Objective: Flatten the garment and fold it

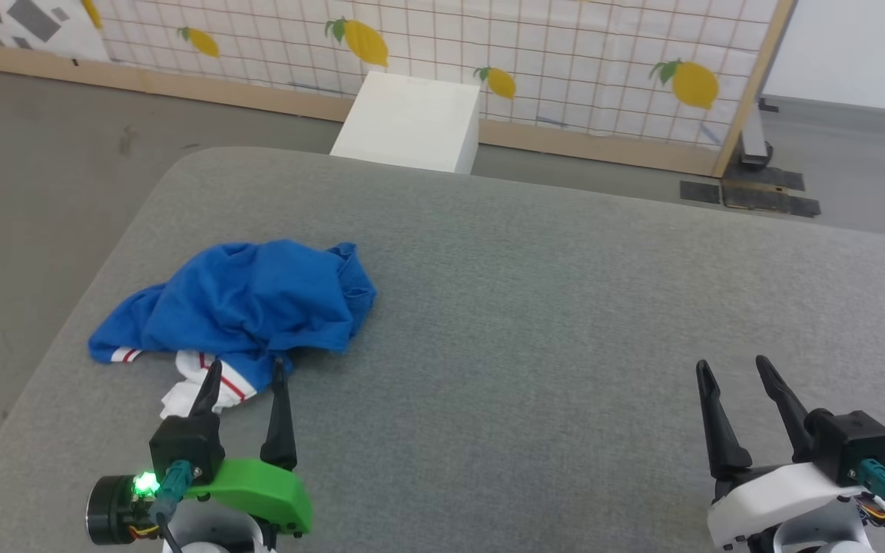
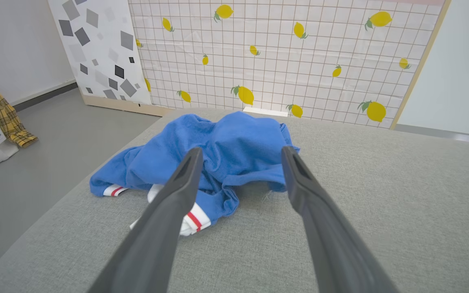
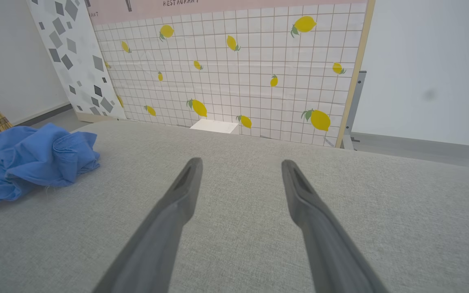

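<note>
The blue shirt [image 1: 246,303] lies in a crumpled heap on the left side of the grey padded table [image 1: 527,307]. Nothing is flat yet, so I think this is the very start: getting hold of the shirt. The left gripper [image 1: 247,362] is spread wide and empty, its tips well above the white striped sleeve. The right gripper [image 1: 731,362] is spread wide and empty too, far from the shirt. Next, the left one should pinch an edge, and the right should come over to help pull. I cannot tell if the white box [image 1: 412,119] on the floor holds anything.
</note>
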